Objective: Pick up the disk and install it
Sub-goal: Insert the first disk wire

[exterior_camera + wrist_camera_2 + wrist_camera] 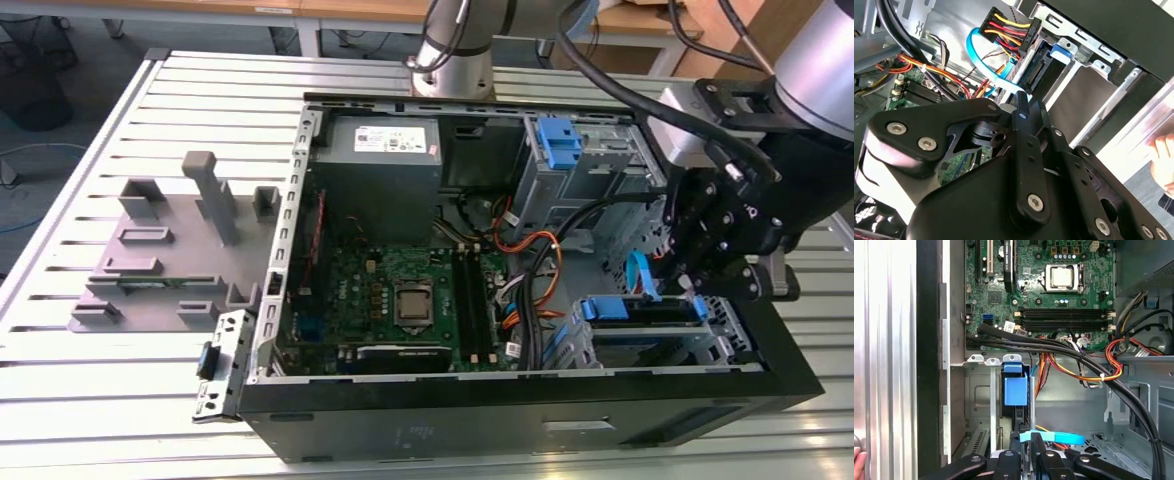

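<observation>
At the lower right of the exterior view, the hand (703, 290) hovers over the disk (641, 310) in its bay; grip state unclear.

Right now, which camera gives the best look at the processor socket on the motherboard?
The first wrist view: the processor socket faces the camera, unobstructed, on the motherboard. The exterior view shows the socket smaller and at an angle. In the second wrist view the end effector blocks most of the board.

Behind the gripper (722, 262), wooden desks (360, 12) line the far edge over grey-blue floor (94, 60); under it, a pale slatted metal table (80, 400) catches bright light.
</observation>
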Action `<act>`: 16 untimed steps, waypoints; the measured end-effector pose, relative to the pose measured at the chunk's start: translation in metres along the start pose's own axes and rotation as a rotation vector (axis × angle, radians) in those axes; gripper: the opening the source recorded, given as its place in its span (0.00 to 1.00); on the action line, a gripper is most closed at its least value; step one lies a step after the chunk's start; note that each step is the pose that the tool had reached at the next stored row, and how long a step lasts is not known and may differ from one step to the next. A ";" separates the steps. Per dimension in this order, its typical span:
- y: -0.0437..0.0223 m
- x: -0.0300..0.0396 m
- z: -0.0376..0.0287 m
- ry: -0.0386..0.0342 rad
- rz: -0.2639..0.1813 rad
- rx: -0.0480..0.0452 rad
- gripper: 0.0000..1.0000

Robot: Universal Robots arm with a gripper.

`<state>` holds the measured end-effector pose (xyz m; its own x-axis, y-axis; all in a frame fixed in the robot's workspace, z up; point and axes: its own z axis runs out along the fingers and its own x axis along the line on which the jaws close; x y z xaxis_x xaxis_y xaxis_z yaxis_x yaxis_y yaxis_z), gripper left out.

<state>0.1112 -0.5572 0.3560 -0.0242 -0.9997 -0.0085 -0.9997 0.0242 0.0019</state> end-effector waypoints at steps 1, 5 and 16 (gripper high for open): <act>0.0000 0.0000 0.0001 -0.0002 0.000 0.0000 0.23; -0.0022 0.0000 -0.0002 0.0002 0.000 0.0000 0.23; -0.0135 -0.0004 -0.0024 0.0001 0.000 0.0000 0.23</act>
<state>0.1246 -0.5572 0.3583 -0.0242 -0.9997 -0.0084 -0.9997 0.0242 0.0019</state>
